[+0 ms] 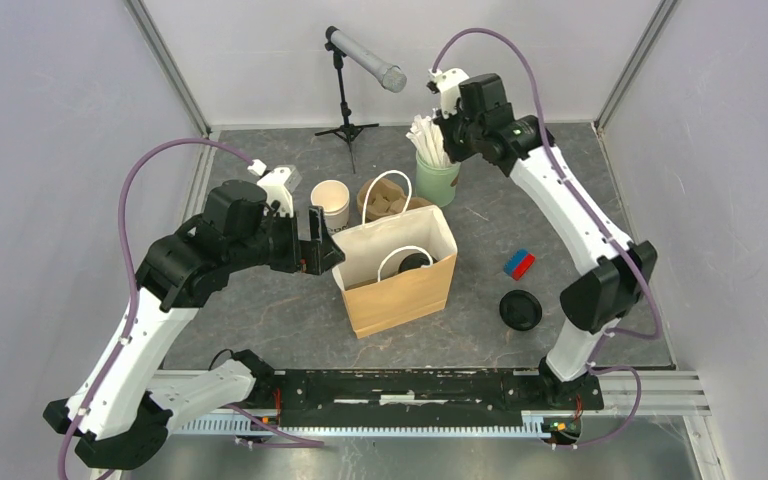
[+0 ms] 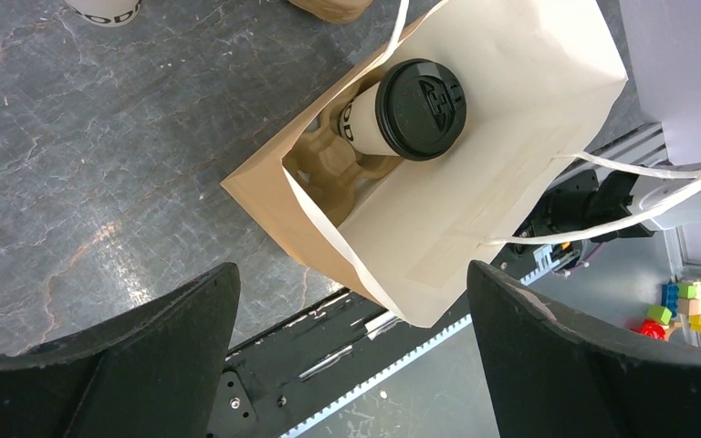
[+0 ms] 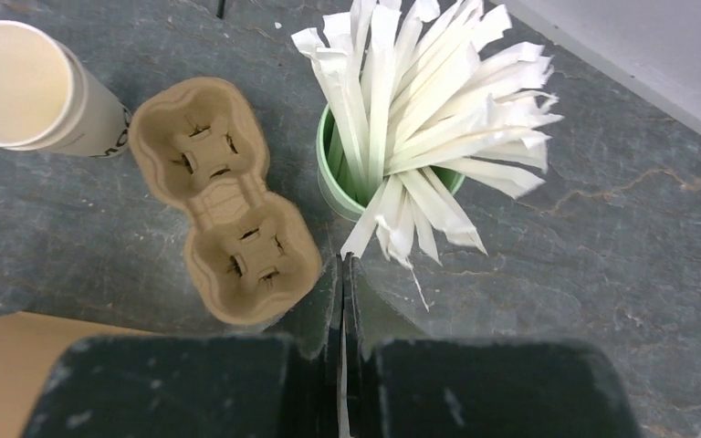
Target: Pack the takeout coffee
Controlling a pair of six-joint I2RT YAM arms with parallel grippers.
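Left gripper (image 2: 351, 274) hangs by the paper bag (image 2: 520, 109), jaws spread wide, empty. Takeout coffee (image 2: 411, 109) sits inside. Right arm stretched far back, right gripper (image 3: 342, 274) pinched closed over the straw cup (image 3: 329, 187), nothing visibly held.

Small white paper takeout coffee cup (image 2: 363, 123) with dark print running around it near the base, closed by a round black plastic lid (image 2: 418, 108) seated evenly all around the rim, with raised moulding across the top. Standing lid-up in one well of a brown moulded-pulp cup carrier (image 2: 329, 169), touching its pulp collar. Resting deep inside an open brown paper bag with white cord handles (image 2: 511, 137), nearer one end wall than the other. Visible from overhead only as a dark disc inside the bag's mouth. Slight lean, if any, impossible to judge.
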